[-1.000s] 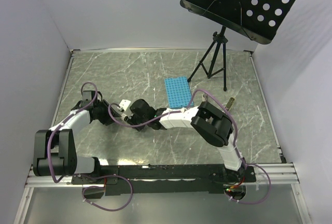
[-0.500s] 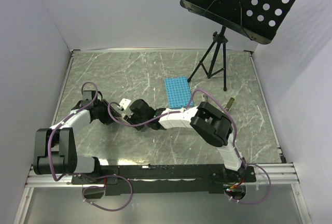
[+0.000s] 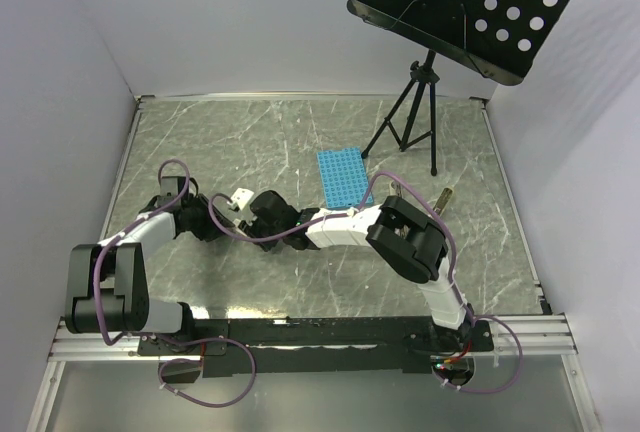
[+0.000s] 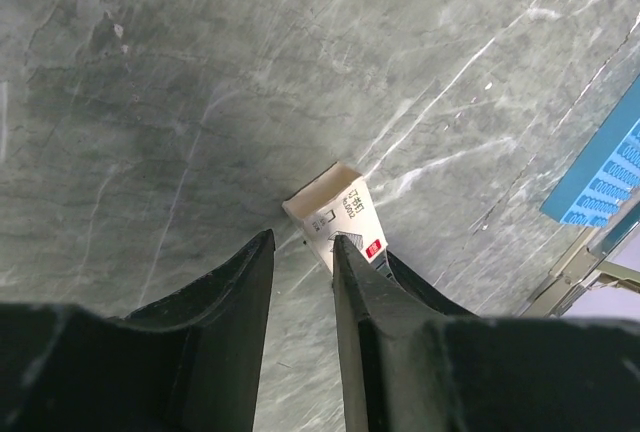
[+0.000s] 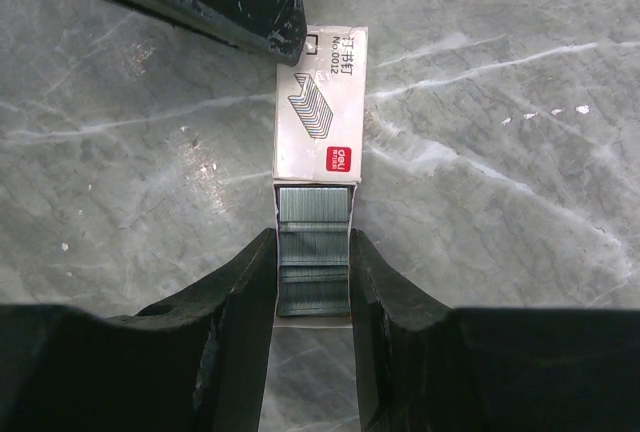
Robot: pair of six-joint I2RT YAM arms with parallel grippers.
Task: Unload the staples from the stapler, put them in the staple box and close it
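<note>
The right gripper (image 5: pixel 312 242) is clamped on the open near end of a small staple box (image 5: pixel 320 122), its two fingers pressing the sides of the drawer. The drawer is pulled towards the gripper and full of staples (image 5: pixel 314 214). The printed sleeve of the box lies flat on the marble table (image 5: pixel 500 202), straight ahead of the fingertips. At the box's far corner sits one finger of the left gripper (image 4: pixel 304 242), whose jaws stand apart with part of the box showing between them. Farther off, beyond both grippers, lies a blue rack (image 3: pixel 343 176). The stapler (image 3: pixel 443 197) shows only as a slim dark end behind the right arm's elbow, well away from either gripper. A music stand (image 3: pixel 470 2) rises behind.
</note>
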